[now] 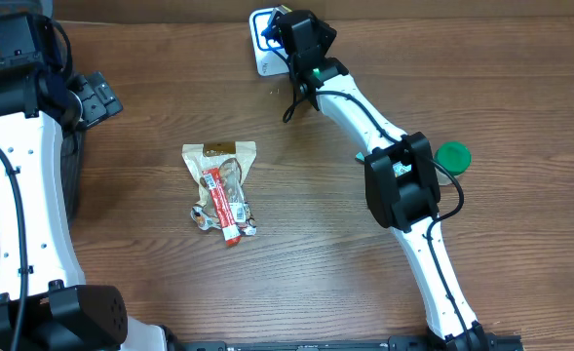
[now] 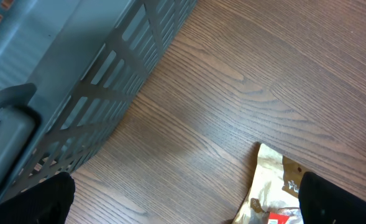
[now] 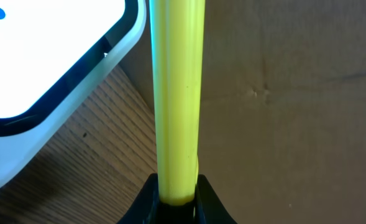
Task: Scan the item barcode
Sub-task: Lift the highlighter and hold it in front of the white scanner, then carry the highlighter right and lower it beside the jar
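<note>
Right wrist view shows the right claw (image 3: 176, 196) clenched on the foot of a yellow rod (image 3: 176, 93), which rises straight up from between its jaws; what the rod belongs to cannot be told from here, though it may be part of the scanning gear. Just to the left of the claw lies a white device (image 3: 40, 68) with a dark rim and a blue dot, probably the scanner or its base. That would explain why this arm is reached to the far edge of the table.

The item itself, a snack packet (image 1: 220, 190) with a red strip on its face, is well apart from the right claw, back toward the middle of the table; it lies flat and nothing touches it. No barcode can be made out on its upper face. The left claw (image 1: 94, 97) is released, jaws spread wide and holding nothing; the packet's top corner shows between its fingertips in the left wrist view, low and to the right. The left claw is still, high above the table and well to the left of the packet, so the scan looks not yet begun.

A grey slatted basket (image 2: 77, 93) stands close on the left claw's outer side; a green lid (image 1: 452, 156) rests beside the right arm's elbow, far behind its claw.

The table (image 1: 316, 283) is brown wood-grain, matt and level; a plain brown cardboard wall (image 3: 294, 93) stands directly ahead of the right claw, closing off the far edge.
</note>
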Controlling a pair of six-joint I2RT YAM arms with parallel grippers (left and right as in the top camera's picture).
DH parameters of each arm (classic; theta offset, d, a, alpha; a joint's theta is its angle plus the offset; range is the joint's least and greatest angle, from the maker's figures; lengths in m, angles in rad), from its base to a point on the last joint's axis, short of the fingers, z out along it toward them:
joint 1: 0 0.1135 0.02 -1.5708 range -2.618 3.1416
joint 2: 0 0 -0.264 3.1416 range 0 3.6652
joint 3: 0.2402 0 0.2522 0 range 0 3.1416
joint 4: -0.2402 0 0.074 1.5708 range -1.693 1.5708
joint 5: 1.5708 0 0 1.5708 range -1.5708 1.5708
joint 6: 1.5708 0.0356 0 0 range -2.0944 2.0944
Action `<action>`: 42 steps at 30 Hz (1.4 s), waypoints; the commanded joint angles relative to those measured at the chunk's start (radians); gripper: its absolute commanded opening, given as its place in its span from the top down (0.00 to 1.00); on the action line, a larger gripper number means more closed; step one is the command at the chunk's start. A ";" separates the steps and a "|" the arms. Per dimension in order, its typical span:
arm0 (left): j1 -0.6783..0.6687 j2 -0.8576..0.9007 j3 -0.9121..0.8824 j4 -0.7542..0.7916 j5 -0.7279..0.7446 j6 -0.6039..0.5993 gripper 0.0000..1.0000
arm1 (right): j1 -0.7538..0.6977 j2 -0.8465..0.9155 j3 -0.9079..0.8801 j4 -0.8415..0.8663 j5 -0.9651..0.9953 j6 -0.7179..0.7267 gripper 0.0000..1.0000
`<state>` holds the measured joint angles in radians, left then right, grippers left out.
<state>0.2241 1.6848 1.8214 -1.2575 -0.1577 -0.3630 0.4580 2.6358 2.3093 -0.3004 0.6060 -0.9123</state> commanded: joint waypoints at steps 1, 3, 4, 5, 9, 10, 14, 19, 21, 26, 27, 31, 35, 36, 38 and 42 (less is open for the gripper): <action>-0.002 -0.018 0.019 0.002 -0.006 0.012 0.00 | 0.043 -0.034 0.009 0.003 0.059 -0.001 0.96; -0.002 -0.018 0.019 0.001 -0.006 0.012 0.00 | 0.060 -0.090 0.009 -0.010 0.059 0.004 0.96; -0.002 -0.018 0.020 0.002 -0.006 0.012 0.00 | 0.065 -0.123 0.009 -0.026 0.059 0.023 0.96; -0.002 -0.018 0.020 0.001 -0.006 0.012 0.00 | 0.069 -0.163 0.009 -0.052 0.059 0.050 0.96; -0.002 -0.018 0.019 0.001 -0.006 0.012 0.00 | 0.072 -0.328 0.009 -0.221 0.058 0.198 0.96; -0.002 -0.018 0.020 0.002 -0.006 0.012 0.00 | 0.072 -0.369 0.009 -0.285 0.055 0.248 0.96; -0.002 -0.018 0.020 0.002 -0.006 0.012 0.00 | 0.043 -0.526 0.009 -0.589 -0.042 0.466 0.96; -0.002 -0.018 0.020 0.001 -0.006 0.012 0.00 | -0.067 -0.661 0.009 -1.005 -0.343 0.697 0.95; -0.002 -0.018 0.020 0.001 -0.006 0.012 0.00 | -0.132 -0.670 0.009 -1.180 -0.476 0.729 0.95; -0.002 -0.018 0.020 0.002 -0.006 0.012 0.00 | -0.274 -0.639 -0.063 -1.393 -0.680 0.741 0.96; -0.002 -0.018 0.019 0.002 -0.006 0.012 0.00 | -0.306 -0.637 -0.130 -1.384 -0.690 0.741 0.95; -0.002 -0.018 0.020 0.001 -0.006 0.012 0.00 | -0.369 -0.637 -0.373 -1.297 -0.686 0.740 0.91; -0.002 -0.018 0.019 0.001 -0.006 0.012 0.00 | -0.390 -0.637 -0.576 -1.134 -0.687 0.741 0.89; -0.002 -0.018 0.020 0.001 -0.006 0.012 0.00 | -0.390 -0.637 -0.601 -1.118 -0.687 0.741 0.89; -0.002 -0.018 0.019 0.002 -0.006 0.012 0.00 | -0.390 -0.637 -0.646 -1.088 -0.687 0.741 0.88; -0.002 -0.018 0.020 0.002 -0.006 0.012 0.00 | -0.388 -0.637 -0.669 -1.054 -0.687 0.741 0.38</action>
<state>0.2241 1.6844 1.8217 -1.2579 -0.1577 -0.3626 0.0681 2.0079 1.6428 -1.3643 -0.0708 -0.1761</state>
